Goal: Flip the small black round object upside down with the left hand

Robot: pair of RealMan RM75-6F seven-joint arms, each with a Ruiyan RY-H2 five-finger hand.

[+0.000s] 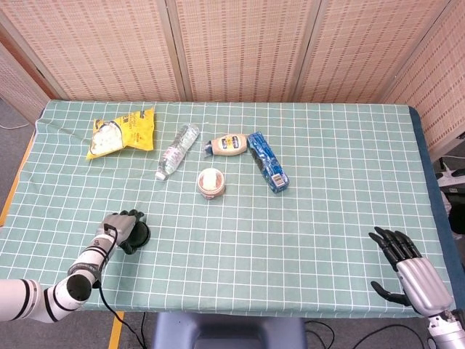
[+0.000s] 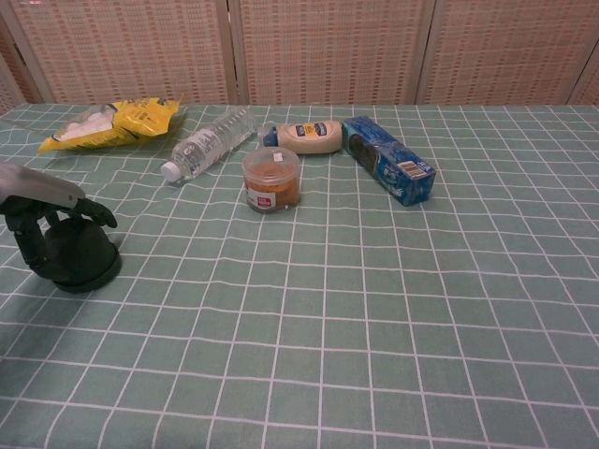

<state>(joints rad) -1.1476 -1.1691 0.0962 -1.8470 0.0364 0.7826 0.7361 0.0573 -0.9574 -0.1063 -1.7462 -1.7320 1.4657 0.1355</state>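
Observation:
The small black round object is a dome with a wider flat rim, resting rim-down on the green checked cloth at the front left. My left hand lies over its top and left side, fingers curled across the dome and thumb down its near side, not yet gripping it. In the head view the left hand covers only the left part of the object, so most of it shows. My right hand hovers at the table's front right corner, fingers spread, holding nothing.
At the back of the cloth lie a yellow snack bag, a water bottle on its side, a mayonnaise bottle and a blue box. A small lidded jar stands in front of them.

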